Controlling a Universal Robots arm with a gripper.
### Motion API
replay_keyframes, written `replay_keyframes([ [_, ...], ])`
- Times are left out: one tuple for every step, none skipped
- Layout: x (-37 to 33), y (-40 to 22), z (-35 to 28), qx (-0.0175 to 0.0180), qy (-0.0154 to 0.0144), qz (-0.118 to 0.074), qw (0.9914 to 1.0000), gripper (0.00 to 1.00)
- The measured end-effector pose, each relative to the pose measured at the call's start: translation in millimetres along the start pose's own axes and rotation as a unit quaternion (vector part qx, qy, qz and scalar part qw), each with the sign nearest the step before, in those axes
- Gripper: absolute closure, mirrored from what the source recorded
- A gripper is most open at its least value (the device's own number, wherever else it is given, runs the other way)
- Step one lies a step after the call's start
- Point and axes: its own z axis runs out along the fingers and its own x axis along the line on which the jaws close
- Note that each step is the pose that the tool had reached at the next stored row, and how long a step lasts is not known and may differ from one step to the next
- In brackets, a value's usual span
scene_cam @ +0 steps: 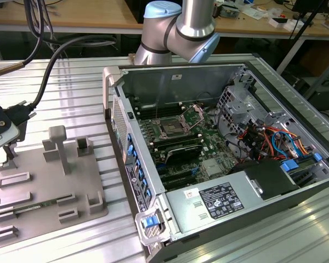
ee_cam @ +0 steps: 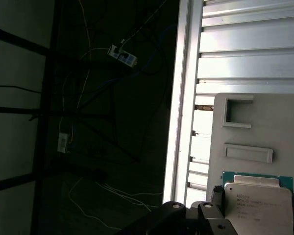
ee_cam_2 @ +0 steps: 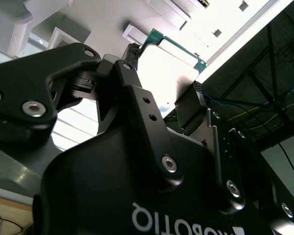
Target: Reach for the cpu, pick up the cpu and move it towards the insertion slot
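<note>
The cpu (ee_cam: 262, 203) is held flat above the grey tray (ee_cam: 255, 122), silvery top up, near the desk's (scene_cam: 71, 93) edge. The pincer (ee_cam_2: 160, 74) sits astride the chip, seemingly at its sides; it is clenched on it. The insertion slot (scene_cam: 170, 129) lies well apart, inside the open computer case (scene_cam: 170, 82).

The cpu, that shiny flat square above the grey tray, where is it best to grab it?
By two opposite thin edges, coming straight down from above. In the first wrist view the cpu is held flat above the grey tray, silvery face up, so only its rim seems to offer a hold. The top is probably too broad and smooth to pinch.
</note>
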Motion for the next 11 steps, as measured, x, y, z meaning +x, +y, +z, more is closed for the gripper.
replay_keyframes([
  [0.0,0.0,-0.2,0.0000,0.0000,0.000,1.00000,0.45],
  [0.0,0.0,-1.0,0.0001,0.0001,0.000,1.00000,0.45],
  [0.1,0.1,-1.9,0.0000,0.0001,0.000,1.00000,0.45],
  [0.1,0.1,-2.7,0.0000,0.0001,0.000,1.00000,0.45],
  [0.1,0.1,-3.7,0.0000,0.0000,0.000,1.00000,0.45],
  [0.1,0.2,-5.8,0.0000,0.0000,-0.001,1.00000,0.45],
  [0.2,0.3,-8.5,0.0000,0.0001,-0.001,1.00000,0.45],
  [0.3,0.4,-10.8,0.0000,0.0000,-0.001,1.00000,0.45],
  [0.3,0.4,-12.4,0.0001,0.0001,-0.002,1.00000,0.45],
  [0.3,0.5,-13.2,0.0001,0.0000,-0.002,1.00000,0.45],
  [0.3,0.5,-13.8,0.0000,0.0000,-0.002,1.00000,0.45],
])
